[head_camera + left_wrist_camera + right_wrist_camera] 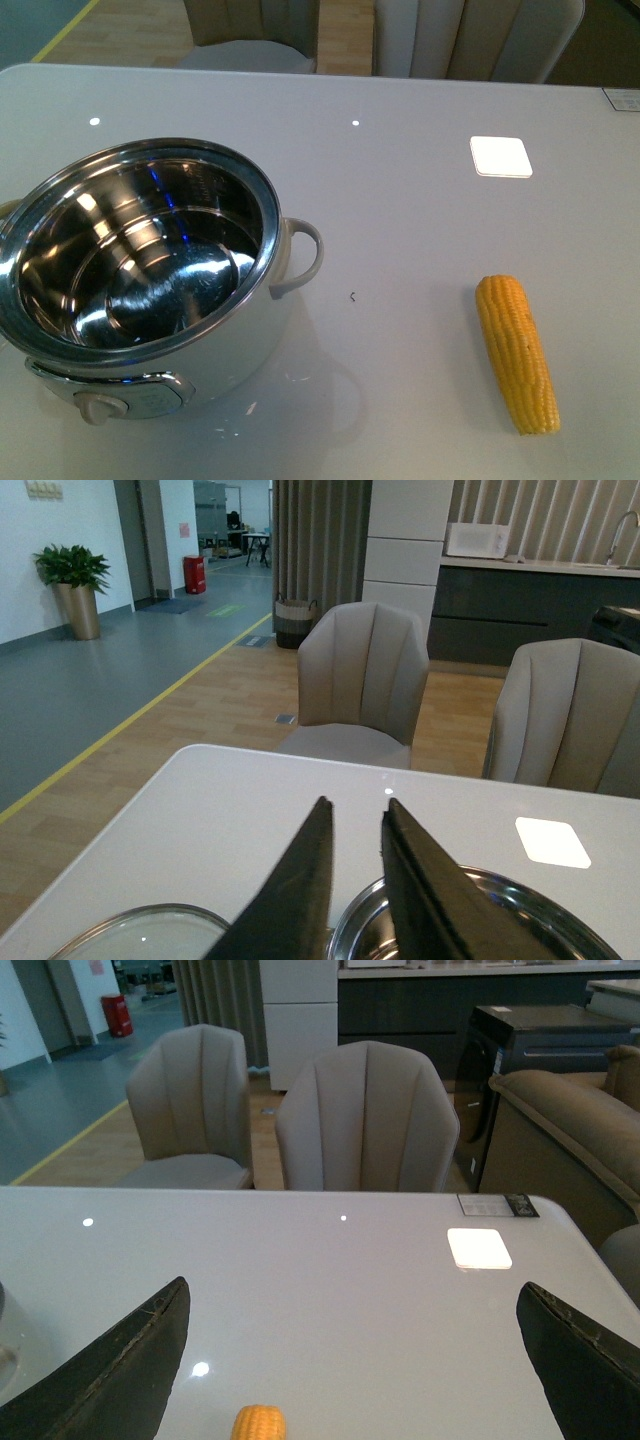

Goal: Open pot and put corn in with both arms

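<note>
Both grippers differ: the left gripper (355, 880) is nearly clenched above the uncovered pot (140, 265), the right gripper (350, 1360) is spread wide above the corn (517, 350).

Beyond the fingertips stood two beige chairs (365, 1120) behind the white table (330, 1280), a potted plant (72, 585) farther off.
</note>
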{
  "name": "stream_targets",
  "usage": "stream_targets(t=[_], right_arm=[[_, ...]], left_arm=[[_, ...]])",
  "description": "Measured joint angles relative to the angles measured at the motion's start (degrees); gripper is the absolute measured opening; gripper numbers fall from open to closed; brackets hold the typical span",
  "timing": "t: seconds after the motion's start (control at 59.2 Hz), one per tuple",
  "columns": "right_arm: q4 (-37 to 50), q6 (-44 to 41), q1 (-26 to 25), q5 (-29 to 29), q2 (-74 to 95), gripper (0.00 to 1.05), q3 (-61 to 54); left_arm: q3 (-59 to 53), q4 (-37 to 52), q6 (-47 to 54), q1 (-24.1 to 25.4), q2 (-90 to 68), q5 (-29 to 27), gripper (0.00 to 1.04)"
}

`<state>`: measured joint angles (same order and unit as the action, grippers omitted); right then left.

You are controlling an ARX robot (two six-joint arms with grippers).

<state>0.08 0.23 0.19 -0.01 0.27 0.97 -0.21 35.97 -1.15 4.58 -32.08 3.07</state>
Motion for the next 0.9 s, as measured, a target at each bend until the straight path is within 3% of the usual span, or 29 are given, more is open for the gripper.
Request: stream_targets(t=[0.084,0.372,0.473,0.862,0.895], right_arm=[[0.0,0.0,0.0,0.0,0.0,0.96,0.0],[0.0,0.0,0.0,0.0,0.0,0.96,0.0],[0.0,0.0,0.0,0.1,0.0,0.96,0.0],[0.0,0.0,0.0,0.1,0.0,0.96,0.0],[0.0,0.0,0.0,0.1,0.0,0.96,0.0]], left_arm=[[0.0,-12.5,0.1,-3.8,11.2,-2.6,0.03],[0.2,-23.9,0.5,-4.4,22.5,-3.1,0.03],[0.8,-34.7,0.5,-4.4,30.6,-3.1,0.03],[0.8,-35.9,0.5,-4.4,31.7,-3.1,0.03],[0.8,-35.9,0.5,-4.4,31.7,-3.1,0.09]])
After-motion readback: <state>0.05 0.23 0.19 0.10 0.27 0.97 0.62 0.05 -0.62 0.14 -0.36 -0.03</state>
